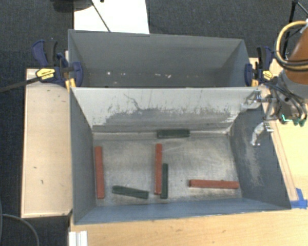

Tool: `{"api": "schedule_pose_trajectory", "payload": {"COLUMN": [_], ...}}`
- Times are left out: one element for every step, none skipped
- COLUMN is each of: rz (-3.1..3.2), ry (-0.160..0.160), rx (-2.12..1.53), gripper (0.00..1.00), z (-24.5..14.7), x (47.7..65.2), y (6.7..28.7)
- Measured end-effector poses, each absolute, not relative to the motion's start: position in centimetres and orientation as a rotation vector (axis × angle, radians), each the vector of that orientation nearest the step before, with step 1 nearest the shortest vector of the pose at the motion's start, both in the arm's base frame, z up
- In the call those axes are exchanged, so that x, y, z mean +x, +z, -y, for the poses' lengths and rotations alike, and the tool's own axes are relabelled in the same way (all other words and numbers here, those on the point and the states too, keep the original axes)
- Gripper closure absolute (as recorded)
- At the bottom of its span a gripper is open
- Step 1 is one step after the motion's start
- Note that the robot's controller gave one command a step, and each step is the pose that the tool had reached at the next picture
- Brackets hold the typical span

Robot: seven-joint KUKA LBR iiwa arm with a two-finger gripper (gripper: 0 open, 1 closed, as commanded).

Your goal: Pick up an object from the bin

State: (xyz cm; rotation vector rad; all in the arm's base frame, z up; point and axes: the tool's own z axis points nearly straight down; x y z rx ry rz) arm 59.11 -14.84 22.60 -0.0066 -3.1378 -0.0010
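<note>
Big grey metal bin [82, 152] with sloped walls. The gripper [258, 131] hangs over the right-hand slope, and honestly I can't tell if it's open or clenched. The closest thing is a long red bar [214, 184] lying crosswise on the floor's right side, well apart from it. There's a left red bar [99, 172] and a middle red bar [158, 169], the latter touching a dark green stick [165, 181]. Two more: a back green stick [173, 134] and a front green stick [130, 191].

The bin [81, 137] was dull grey metal, its floor and back wall scratched and scuffed pale. The red bars [99, 171] and dark green bars [173, 134] looked matt and smooth. The hand [256, 135] was bright bare metal.
</note>
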Motion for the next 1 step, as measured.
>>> {"api": "schedule_pose_trajectory", "payload": {"rz": [3.146], "ry": [0.001], "rx": [0.000], "gripper": [0.00], "z": [14.76], "x": [59.28], "y": [23.08]}}
